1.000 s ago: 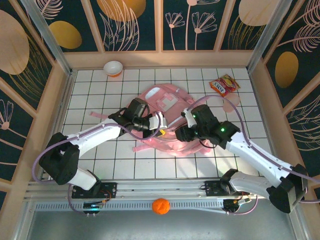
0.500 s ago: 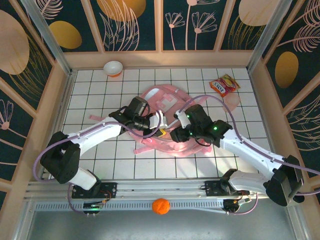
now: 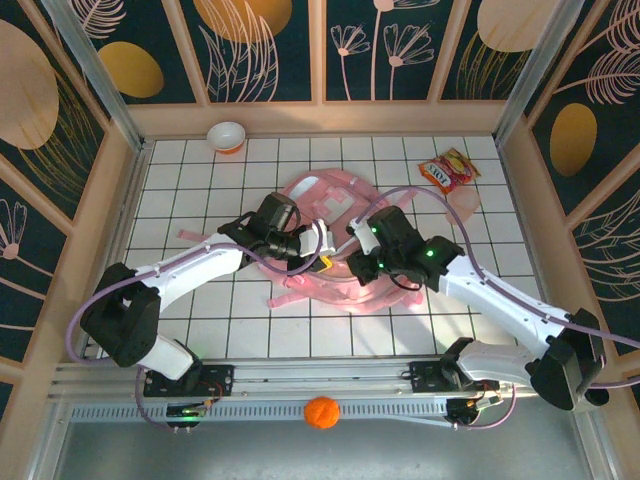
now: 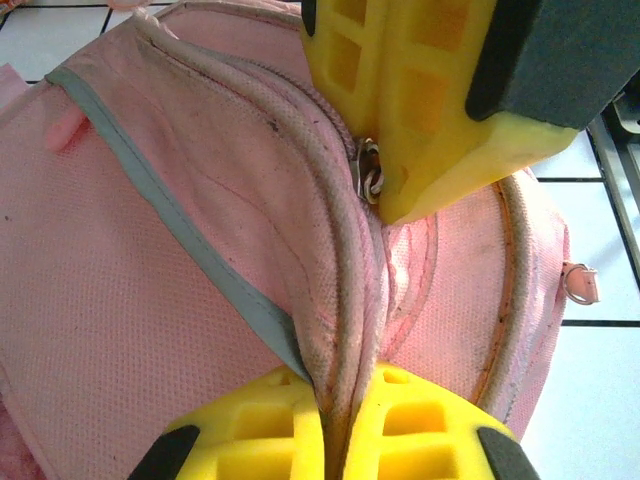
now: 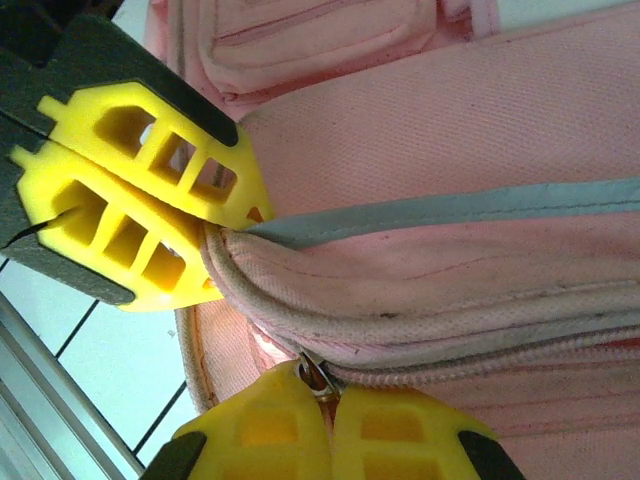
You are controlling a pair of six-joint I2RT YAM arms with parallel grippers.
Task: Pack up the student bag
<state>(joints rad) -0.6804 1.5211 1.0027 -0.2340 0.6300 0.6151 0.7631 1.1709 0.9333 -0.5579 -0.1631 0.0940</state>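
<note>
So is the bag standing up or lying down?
Lying down. From above, the bag is spread flat on the table, with its front side facing up.

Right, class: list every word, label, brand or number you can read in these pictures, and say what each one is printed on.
No text here can be read for certain.
On the snack packet: a white brand mark on red, too small and blurred to read.
On the bag: no lettering on the fabric seen close up; in the top view its small white patch is too small to tell.
</note>
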